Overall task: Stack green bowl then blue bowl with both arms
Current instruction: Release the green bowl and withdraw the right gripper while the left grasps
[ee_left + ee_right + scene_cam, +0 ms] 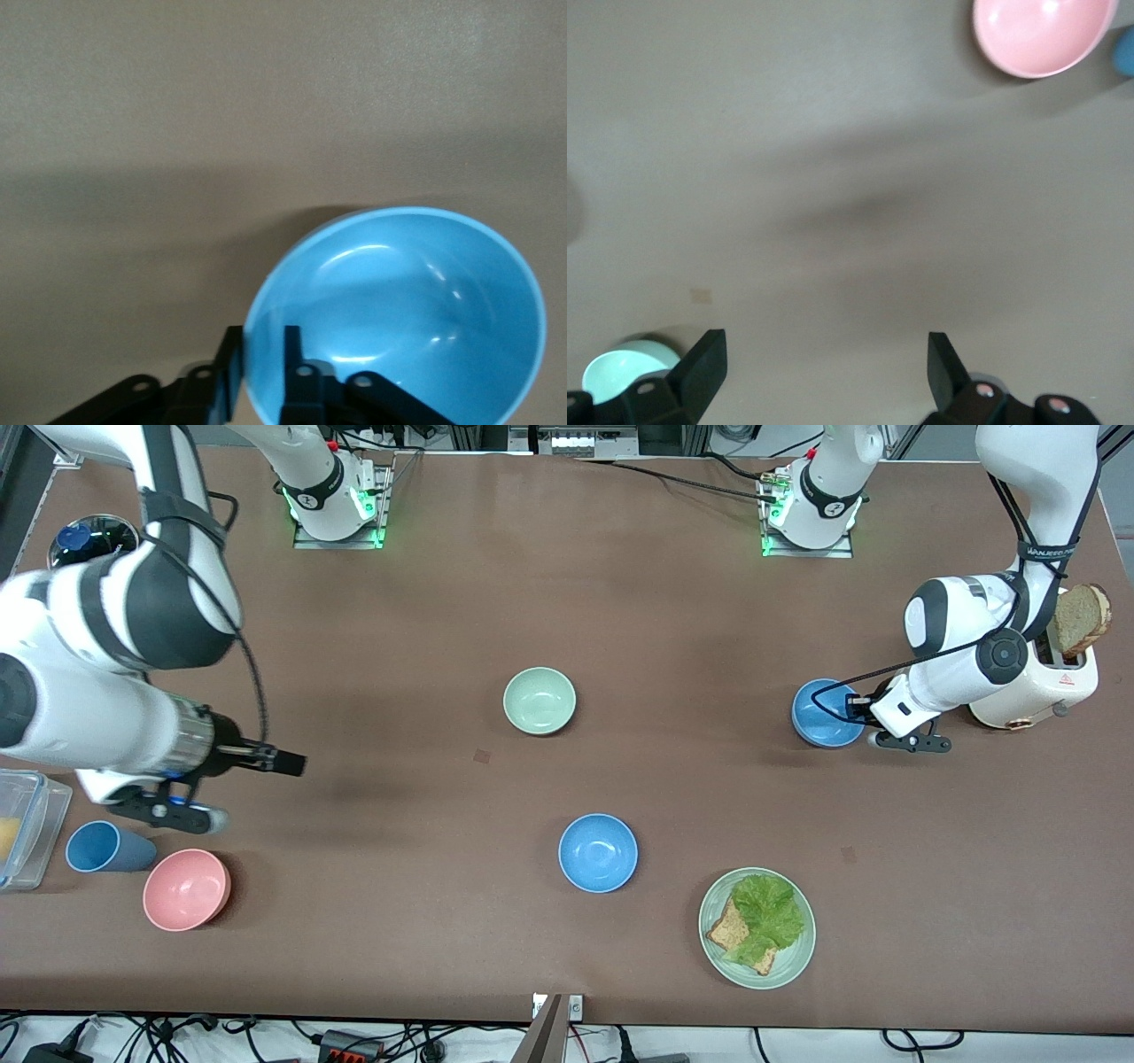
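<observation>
We found the green bowl [539,701] sitting alone on the surface [620,602], roughly midway between the 2 arms' ends, and we used it as our landmark. The blue bowl [822,714] we cared about stood well apart from the green bowl toward the left arm's end of the surface, just beside a white toaster [1050,682]. The left gripper [262,367] had its jaws drawn in on that bowl's rim, 1 finger outside the wall and 1 inside, as the left wrist view showed; we could not tell whether the bowl had left the surface. So the coming carry, in our judgement, ran from that bowl straight toward the green bowl, and a round bowl offered no long axis to line up.

The right gripper [824,363] hovered over bare surface toward the right arm's end, well apart from the green bowl, jaws spread wide and holding nothing; that arm was moving. The green bowl lay at the lower left, partly behind the left finger, in the right wrist view.

Counting, we saw 1 green bowl, 2 blue bowls (the second [598,853] nearer the front camera than the green bowl), 1 pink bowl [186,889], 1 blue cup [104,847], 1 plate [797,957] of lettuce and bread, and 1 toaster.
</observation>
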`<act>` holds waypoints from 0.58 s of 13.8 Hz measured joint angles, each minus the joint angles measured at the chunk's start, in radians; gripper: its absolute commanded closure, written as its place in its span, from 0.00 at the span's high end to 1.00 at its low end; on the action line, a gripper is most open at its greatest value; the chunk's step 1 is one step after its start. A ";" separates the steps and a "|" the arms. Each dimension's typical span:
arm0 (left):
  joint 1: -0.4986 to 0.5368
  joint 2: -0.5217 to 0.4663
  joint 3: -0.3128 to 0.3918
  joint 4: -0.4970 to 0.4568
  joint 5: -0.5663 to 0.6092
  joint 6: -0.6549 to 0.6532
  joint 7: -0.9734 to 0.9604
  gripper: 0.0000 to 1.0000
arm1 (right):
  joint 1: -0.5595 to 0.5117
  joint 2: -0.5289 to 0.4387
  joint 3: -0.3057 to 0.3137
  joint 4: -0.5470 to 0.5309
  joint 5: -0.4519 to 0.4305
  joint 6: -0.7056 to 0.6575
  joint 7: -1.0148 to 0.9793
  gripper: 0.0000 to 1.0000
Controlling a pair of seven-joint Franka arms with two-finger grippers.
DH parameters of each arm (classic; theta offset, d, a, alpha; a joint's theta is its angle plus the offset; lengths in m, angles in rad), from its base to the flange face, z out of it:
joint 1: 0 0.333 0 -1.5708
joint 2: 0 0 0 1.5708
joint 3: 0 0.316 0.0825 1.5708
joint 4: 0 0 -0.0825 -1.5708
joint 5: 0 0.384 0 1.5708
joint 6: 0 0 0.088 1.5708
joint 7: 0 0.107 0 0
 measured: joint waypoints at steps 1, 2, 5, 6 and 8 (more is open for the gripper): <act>0.000 0.000 0.000 0.001 0.000 0.000 0.000 0.05 | -0.004 -0.014 0.000 0.000 -0.011 0.000 0.000 1.00; 0.000 0.001 0.000 0.001 0.000 0.000 0.000 0.02 | -0.010 -0.027 -0.001 0.001 -0.018 0.000 0.000 1.00; 0.002 0.001 0.000 0.009 0.000 -0.010 0.000 0.01 | -0.063 -0.066 -0.006 0.003 -0.023 0.003 0.000 1.00; 0.005 0.001 0.000 0.023 -0.001 -0.040 0.000 0.01 | -0.094 -0.086 -0.006 0.002 -0.023 0.002 -0.014 1.00; 0.014 0.001 0.000 0.104 -0.021 -0.196 0.000 0.01 | -0.164 -0.133 -0.003 -0.008 -0.023 0.001 -0.093 1.00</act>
